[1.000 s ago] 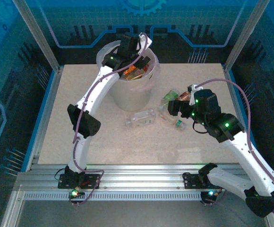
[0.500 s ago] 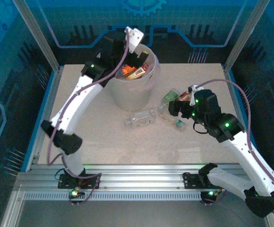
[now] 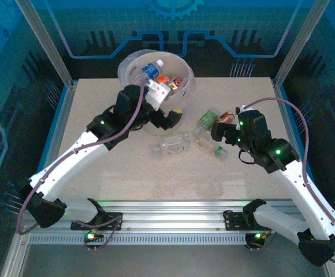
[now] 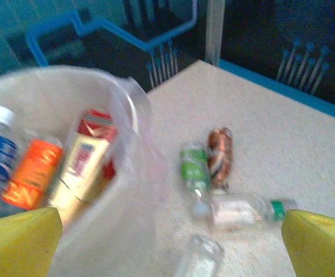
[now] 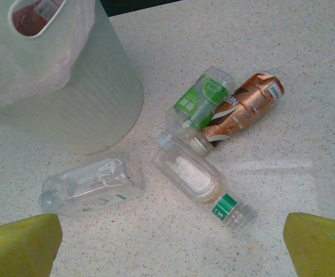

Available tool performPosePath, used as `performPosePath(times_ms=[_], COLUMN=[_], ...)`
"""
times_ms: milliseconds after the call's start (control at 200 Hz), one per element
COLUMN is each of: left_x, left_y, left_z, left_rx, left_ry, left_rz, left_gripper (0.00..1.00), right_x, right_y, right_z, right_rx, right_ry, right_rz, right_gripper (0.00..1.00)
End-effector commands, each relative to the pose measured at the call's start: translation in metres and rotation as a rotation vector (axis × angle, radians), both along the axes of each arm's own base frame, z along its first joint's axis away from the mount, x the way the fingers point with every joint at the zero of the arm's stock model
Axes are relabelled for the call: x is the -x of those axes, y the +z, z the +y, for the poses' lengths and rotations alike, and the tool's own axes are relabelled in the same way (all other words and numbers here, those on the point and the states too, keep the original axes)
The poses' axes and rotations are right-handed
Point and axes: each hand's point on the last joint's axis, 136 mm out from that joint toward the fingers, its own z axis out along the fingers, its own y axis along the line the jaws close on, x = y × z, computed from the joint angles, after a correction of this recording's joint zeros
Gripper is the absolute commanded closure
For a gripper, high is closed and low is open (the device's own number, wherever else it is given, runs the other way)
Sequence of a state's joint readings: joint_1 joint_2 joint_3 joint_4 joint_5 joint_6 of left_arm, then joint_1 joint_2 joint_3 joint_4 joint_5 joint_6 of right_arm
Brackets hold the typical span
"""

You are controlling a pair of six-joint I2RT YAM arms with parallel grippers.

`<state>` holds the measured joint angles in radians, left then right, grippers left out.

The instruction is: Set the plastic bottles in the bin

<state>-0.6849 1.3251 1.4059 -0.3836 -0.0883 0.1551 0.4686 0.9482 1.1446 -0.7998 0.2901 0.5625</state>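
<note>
The bin [image 3: 134, 64] stands at the back of the table and holds several plastic bottles, among them a blue-labelled one [image 3: 151, 69]. In the left wrist view an orange-labelled bottle [image 4: 32, 173] and a red and cream one [image 4: 86, 161] also lie inside. On the table lie a clear bottle [image 3: 172, 144], a green-labelled one [image 3: 205, 120], a copper one [image 3: 224, 118] and a clear one with a green band [image 5: 199, 179]. My left gripper [image 3: 172, 120] hangs open and empty in front of the bin. Open above the loose bottles is my right gripper [image 3: 218, 134], touching none.
The bin's clear bag liner [image 5: 69, 52] droops over its rim. A blue raised border [image 3: 60, 124] and metal posts [image 3: 43, 40] frame the speckled table [image 3: 242, 184]. Bare tabletop lies in front of the loose bottles and to the left of the bin.
My left arm has pulled back from over the bin, its gripper now high in front of the bin. The right arm has hardly moved.
</note>
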Motion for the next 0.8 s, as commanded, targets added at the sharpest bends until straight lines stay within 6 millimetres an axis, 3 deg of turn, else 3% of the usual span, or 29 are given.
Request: performPosePath(times_ms=[0, 145, 335, 645, 795], left_x=[0.019, 0.031, 0.032, 0.021, 0.013], left_y=[-0.02, -0.07, -0.133, -0.197, -0.218], left_z=[-0.006, -0.002, 0.019, 0.027, 0.027], left_rx=[0.02, -0.052, -0.182, -0.332, -0.371], left_ry=[-0.014, 0.02, 0.13, 0.22, 0.258], left_rz=[0.039, 0.106, 0.203, 0.291, 0.309], left_gripper=[0.01, 0.01, 0.01, 0.01, 0.01], right_x=[0.003, 0.004, 0.005, 0.006, 0.007], right_y=[-0.003, -0.005, -0.009, -0.016, -0.016], right_z=[-0.014, -0.018, -0.025, -0.027, -0.027], right_rx=[0.004, 0.003, -0.006, -0.022, -0.02], right_ry=[-0.065, -0.083, -0.113, -0.131, -0.134], right_rz=[0.012, 0.017, 0.023, 0.042, 0.043], right_gripper=[0.0, 0.0, 0.0, 0.0, 0.0])
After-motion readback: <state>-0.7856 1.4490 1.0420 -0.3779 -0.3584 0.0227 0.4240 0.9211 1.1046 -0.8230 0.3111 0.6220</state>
